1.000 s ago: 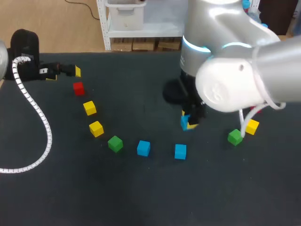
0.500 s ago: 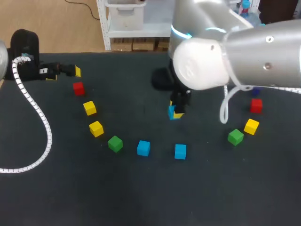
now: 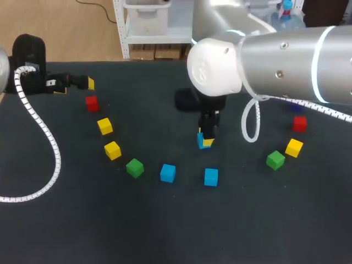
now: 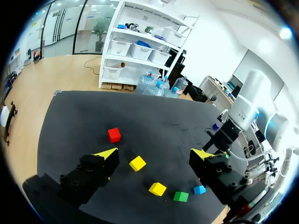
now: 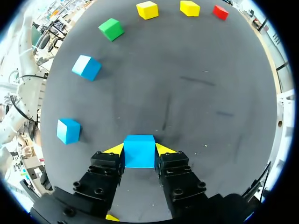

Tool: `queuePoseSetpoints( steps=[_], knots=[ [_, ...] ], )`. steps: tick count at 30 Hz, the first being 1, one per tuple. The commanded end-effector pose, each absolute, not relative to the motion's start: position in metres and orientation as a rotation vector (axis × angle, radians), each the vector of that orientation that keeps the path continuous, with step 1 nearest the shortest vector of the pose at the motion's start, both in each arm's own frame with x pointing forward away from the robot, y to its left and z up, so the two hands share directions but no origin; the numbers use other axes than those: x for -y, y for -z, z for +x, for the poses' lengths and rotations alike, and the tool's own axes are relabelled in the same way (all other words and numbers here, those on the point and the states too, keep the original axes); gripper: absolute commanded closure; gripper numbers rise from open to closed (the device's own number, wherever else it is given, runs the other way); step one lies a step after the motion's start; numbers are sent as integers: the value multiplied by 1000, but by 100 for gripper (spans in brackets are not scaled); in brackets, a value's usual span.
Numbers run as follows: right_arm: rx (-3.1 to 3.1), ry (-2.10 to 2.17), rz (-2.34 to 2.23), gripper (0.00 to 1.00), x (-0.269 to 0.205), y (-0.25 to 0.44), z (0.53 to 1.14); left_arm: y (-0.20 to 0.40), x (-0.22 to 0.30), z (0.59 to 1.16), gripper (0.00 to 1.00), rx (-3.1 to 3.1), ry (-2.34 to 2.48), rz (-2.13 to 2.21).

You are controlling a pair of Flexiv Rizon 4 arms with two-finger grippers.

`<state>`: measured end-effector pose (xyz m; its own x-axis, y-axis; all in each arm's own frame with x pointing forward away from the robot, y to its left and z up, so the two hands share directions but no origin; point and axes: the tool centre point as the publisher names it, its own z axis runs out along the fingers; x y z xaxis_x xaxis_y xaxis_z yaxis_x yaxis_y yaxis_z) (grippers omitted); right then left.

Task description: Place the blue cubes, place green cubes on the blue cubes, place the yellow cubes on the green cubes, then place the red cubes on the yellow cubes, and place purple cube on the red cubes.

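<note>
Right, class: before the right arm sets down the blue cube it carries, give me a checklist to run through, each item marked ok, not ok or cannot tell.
1. Right tool shut on the carried blue cube, fingers on two sides: ok.
2. Cube sits square between the fingers: ok.
3. Table ahead of the carried cube free of other cubes: ok.
4. Nearest lying blue cube stands apart from the carried one: ok.
5. Left tool open, far off by the red cube: ok.
6. Carried cube touching the table: cannot tell.
</note>
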<state>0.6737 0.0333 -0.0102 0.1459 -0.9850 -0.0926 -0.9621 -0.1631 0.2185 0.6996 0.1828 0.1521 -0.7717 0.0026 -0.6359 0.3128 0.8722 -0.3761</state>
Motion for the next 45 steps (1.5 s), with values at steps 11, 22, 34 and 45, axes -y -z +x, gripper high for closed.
queuePoseSetpoints(
  steps=[11, 22, 34, 45],
  knots=[
    [1988, 278, 2316, 100, -43, 6, 692, -151, -184, 700, 0, -2379, 631, 230],
    [2029, 259, 2369, 100, -40, 4, 698, -151, -184, 700, 0, -2379, 631, 230],
    [2033, 267, 2357, 100, -34, 7, 693, -151, -184, 700, 0, -2379, 631, 230],
    [2020, 252, 2362, 100, -38, 5, 698, -151, -184, 700, 0, -2379, 631, 230]
  ],
)
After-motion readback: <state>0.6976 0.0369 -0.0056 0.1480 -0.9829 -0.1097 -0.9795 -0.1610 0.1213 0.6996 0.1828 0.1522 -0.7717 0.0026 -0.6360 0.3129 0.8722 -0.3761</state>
